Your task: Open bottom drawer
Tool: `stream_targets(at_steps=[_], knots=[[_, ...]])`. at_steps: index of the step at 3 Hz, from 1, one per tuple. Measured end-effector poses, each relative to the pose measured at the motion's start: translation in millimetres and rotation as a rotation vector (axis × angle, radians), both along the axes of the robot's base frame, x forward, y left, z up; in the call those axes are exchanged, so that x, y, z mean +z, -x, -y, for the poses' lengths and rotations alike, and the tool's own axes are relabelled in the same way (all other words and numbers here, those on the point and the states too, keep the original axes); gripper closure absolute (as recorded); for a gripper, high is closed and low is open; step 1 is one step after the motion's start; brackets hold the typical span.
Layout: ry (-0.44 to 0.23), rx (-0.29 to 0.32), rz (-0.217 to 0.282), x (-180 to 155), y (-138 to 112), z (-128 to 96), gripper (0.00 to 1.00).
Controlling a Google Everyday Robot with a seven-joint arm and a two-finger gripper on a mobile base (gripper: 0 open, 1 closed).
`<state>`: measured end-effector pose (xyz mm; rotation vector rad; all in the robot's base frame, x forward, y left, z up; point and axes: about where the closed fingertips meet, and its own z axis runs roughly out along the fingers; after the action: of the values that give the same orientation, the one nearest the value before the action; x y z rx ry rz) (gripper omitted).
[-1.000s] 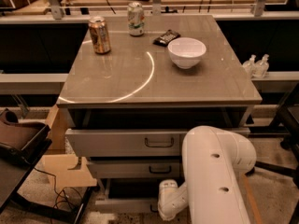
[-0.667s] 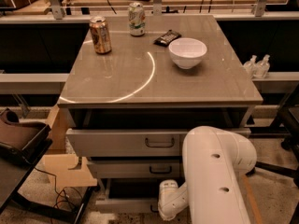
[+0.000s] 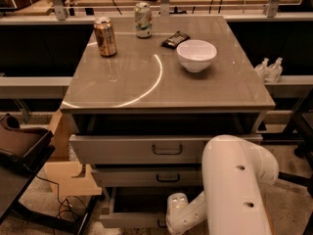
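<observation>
The bottom drawer (image 3: 131, 221) is the lowest of three grey drawers in the cabinet. Its front stands out from the cabinet, with a dark gap above it. Its small dark handle (image 3: 161, 224) shows at the front's middle. My white arm (image 3: 234, 190) reaches down from the right. My gripper (image 3: 170, 223) is at the bottom drawer's handle, partly hidden behind the white arm.
The middle drawer (image 3: 146, 176) and the wide top drawer (image 3: 137, 150) sit above it. On the cabinet top stand a white bowl (image 3: 196, 55), two cans (image 3: 105, 36) and a dark packet (image 3: 175, 39). A cardboard piece (image 3: 68, 177) and a dark chair (image 3: 22, 148) are at the left.
</observation>
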<state>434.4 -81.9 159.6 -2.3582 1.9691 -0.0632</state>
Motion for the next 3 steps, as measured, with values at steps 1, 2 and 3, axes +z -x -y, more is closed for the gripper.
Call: stream_targets(at_steps=[1,2,3], knots=[[0.000,0.000,0.000,0.1,0.1,0.0,1.00],[-0.013,-0.011,0.029,6.4,15.2,1.7,1.00],[-0.016,-0.016,0.037,5.8,19.4,2.2,1.00]])
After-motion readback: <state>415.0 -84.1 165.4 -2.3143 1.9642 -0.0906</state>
